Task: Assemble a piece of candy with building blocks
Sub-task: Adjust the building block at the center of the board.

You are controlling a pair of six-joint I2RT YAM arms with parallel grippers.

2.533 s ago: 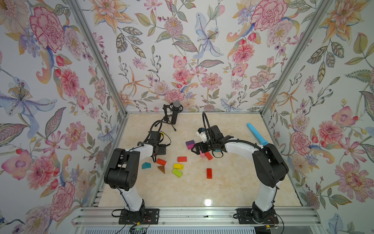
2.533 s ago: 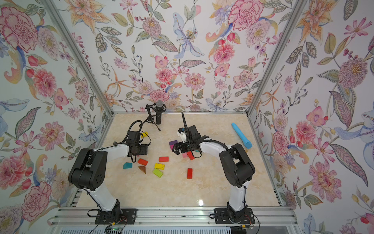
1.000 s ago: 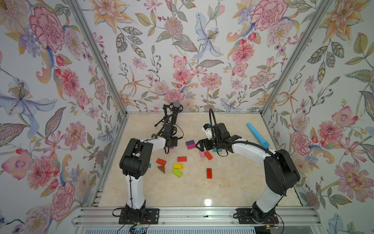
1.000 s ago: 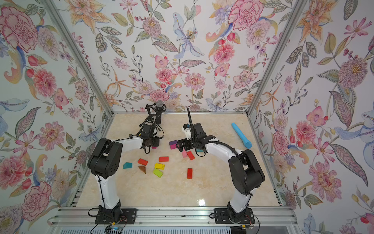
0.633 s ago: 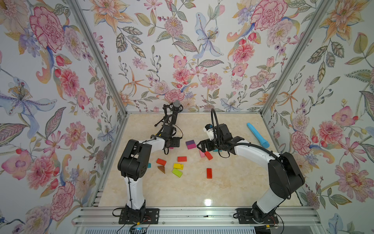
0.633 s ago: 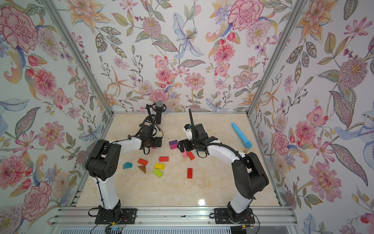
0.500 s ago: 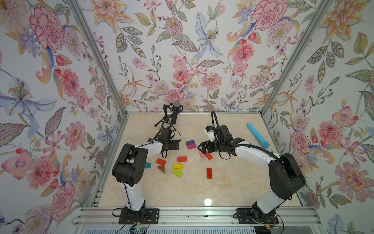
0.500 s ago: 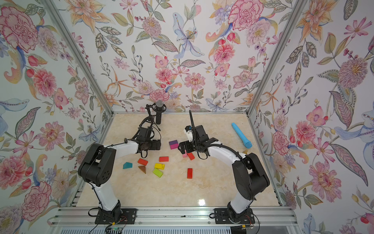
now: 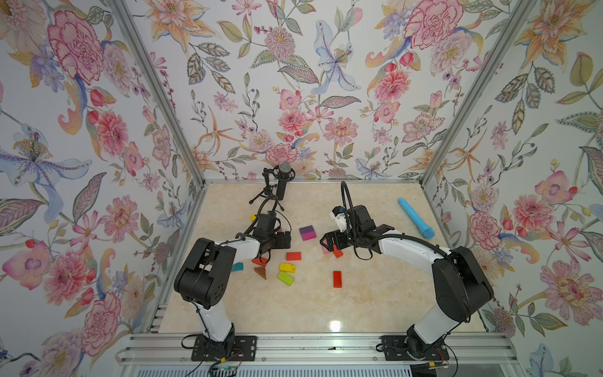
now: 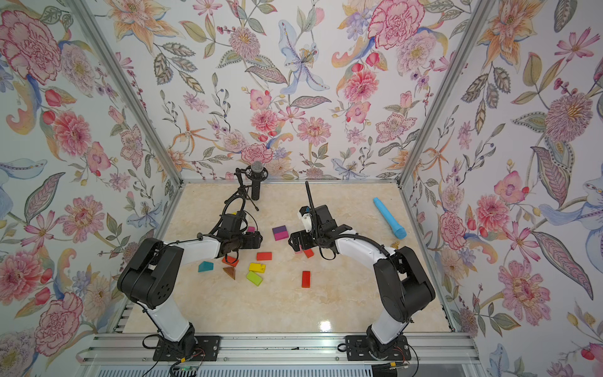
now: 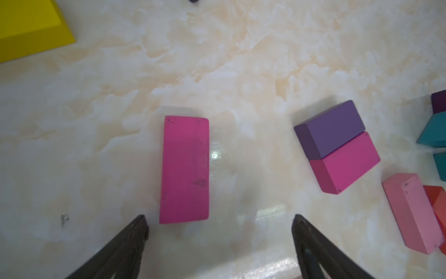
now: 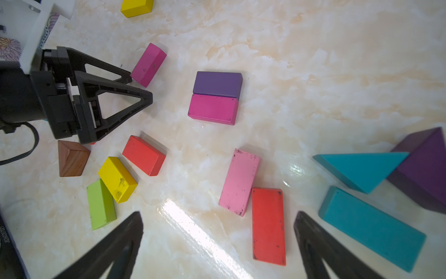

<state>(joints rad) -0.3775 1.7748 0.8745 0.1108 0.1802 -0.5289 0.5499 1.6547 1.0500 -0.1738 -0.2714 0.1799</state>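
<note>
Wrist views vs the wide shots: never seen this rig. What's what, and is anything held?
Two robot arms are mounted on a rail at the table's near edge: the left arm and the right arm. The two top views come from one stereo camera overhead, so they look almost alike. Each wrist view comes from a camera on an arm, looking out past that arm's jaws. Building blocks lie scattered on the table, with a blue stick and a microphone farther back. The left wrist view shows a magenta brick lying flat ahead of open jaws; the right wrist view shows a pink brick and a red brick lying flat near open jaws. Nothing is held.
</note>
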